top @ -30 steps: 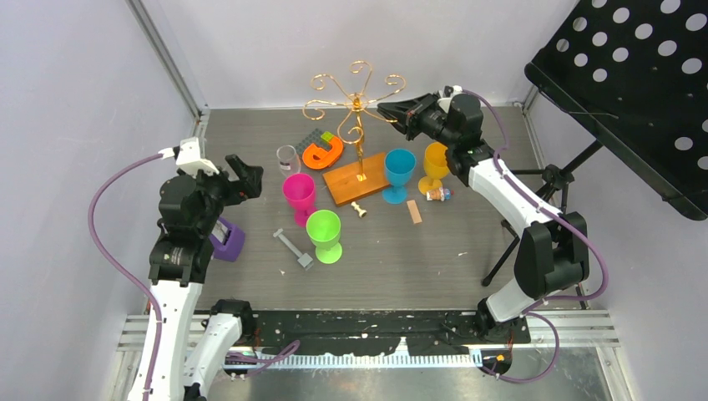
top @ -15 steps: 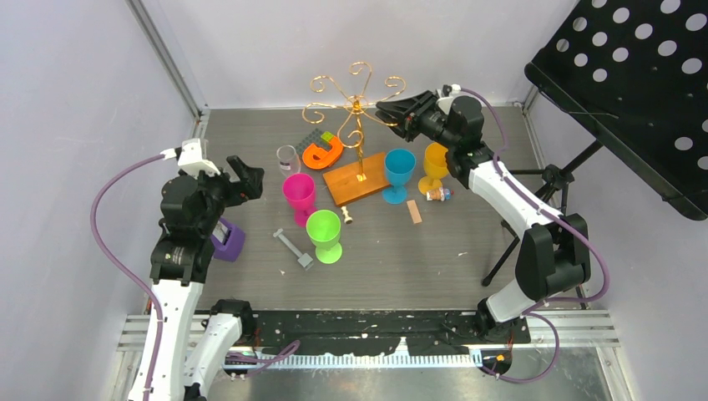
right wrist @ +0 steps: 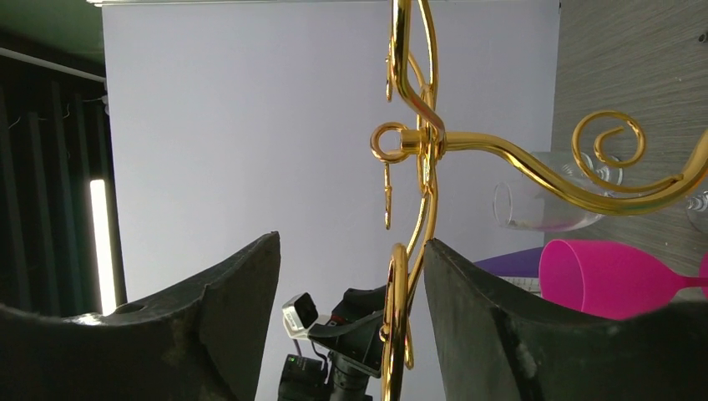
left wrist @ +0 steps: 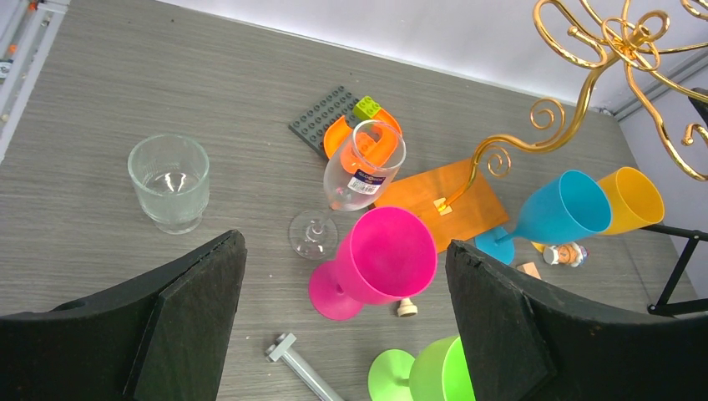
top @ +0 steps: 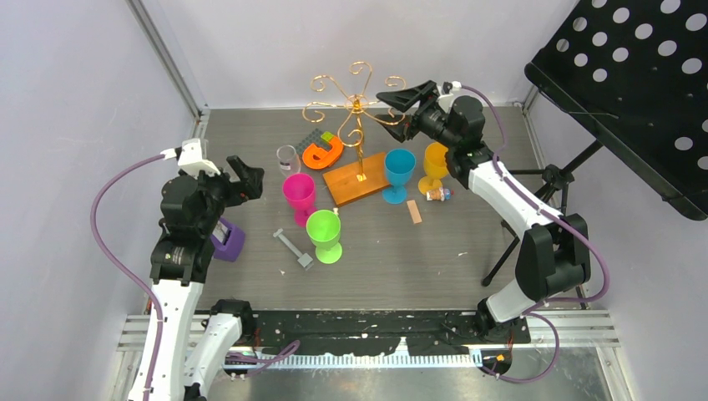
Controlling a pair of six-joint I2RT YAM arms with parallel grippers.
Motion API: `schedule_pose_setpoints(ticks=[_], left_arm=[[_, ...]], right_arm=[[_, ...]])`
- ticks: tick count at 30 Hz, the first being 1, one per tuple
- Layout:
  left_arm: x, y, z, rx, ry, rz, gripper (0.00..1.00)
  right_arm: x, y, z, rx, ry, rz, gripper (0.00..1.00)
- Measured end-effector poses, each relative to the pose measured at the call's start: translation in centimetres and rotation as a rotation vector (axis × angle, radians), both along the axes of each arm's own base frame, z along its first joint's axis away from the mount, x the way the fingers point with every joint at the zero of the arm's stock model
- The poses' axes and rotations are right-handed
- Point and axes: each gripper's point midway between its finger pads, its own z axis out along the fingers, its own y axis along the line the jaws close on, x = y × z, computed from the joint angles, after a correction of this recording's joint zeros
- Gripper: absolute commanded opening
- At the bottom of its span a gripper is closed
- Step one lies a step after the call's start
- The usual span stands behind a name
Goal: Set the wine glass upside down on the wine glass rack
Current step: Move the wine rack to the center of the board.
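Left wrist view is showing the left gripper (left wrist: pixel 344 244) hanging with its jaws spread wide and empty. Ahead of the gap between them, the clear stemmed wine glass (left wrist: pixel 359 171) is standing upright on the grey table (left wrist: pixel 125 100), its foot just beside a pink plastic goblet (left wrist: pixel 384 255). Right wrist view is showing the right gripper (right wrist: pixel 351 242) with jaws parted and holding nothing, while a curled wire of the tall gold wire wine glass rack (right wrist: pixel 467 144) is passing between them. The glass seems yet to be picked up. Closing on its stem clear of the goblet, then inverting it before sliding the foot onto an arm, is looking safest.
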Motion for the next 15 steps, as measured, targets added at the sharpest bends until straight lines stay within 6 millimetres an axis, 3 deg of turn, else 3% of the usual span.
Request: schedule_pose_setpoints(ticks=[6, 15], left_arm=[[0.1, 0.0, -0.1, 0.000, 0.003, 0.000, 0.88], [0.2, 0.0, -0.3, 0.001, 0.011, 0.000, 0.88]], right_arm=[[0.1, -1.0, -0.8, -0.022, -0.001, -0.036, 0.74], [0.0, -4.4, -1.0, -0.065, -0.034, -0.145, 0.74]])
